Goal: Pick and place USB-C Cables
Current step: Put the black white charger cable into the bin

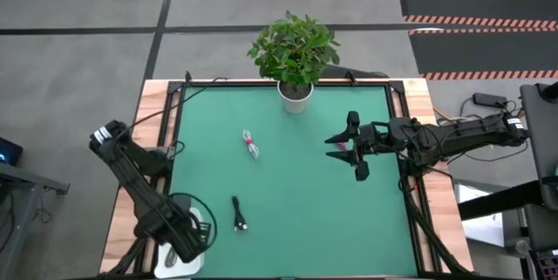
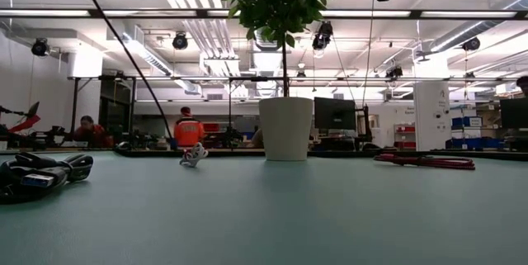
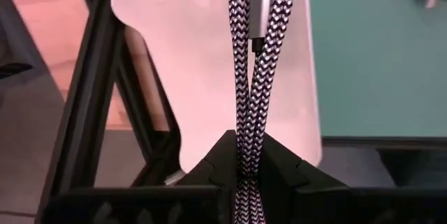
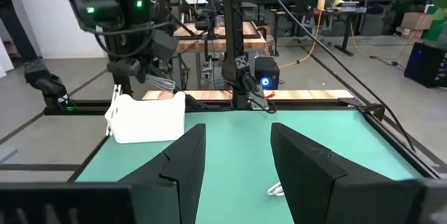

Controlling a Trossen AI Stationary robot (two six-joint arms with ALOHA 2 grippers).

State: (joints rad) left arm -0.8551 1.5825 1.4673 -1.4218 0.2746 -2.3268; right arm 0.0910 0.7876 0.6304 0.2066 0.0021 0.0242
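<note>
Green counter (image 1: 296, 193) with a pale wood border. Centre frame, a white-and-red cable (image 1: 251, 145); lower down, a black cable (image 1: 238, 214). Left wrist view: a black-and-white zigzag-braided cable (image 3: 250, 77) in the dark left gripper (image 3: 244, 172) — white tray (image 3: 202, 56) behind. Upper centre, green plant (image 1: 294, 49), white pot (image 1: 296, 97). Right gripper (image 1: 356, 147) — black.

You see the left gripper (image 3: 246, 172) clamped on a grey braided cable (image 3: 249, 56), fingers closed around its doubled strands, silver plug showing; it's above a white tray (image 3: 188, 63), with green mat (image 3: 377, 56) beside and black frame bars (image 3: 91, 105)
</note>
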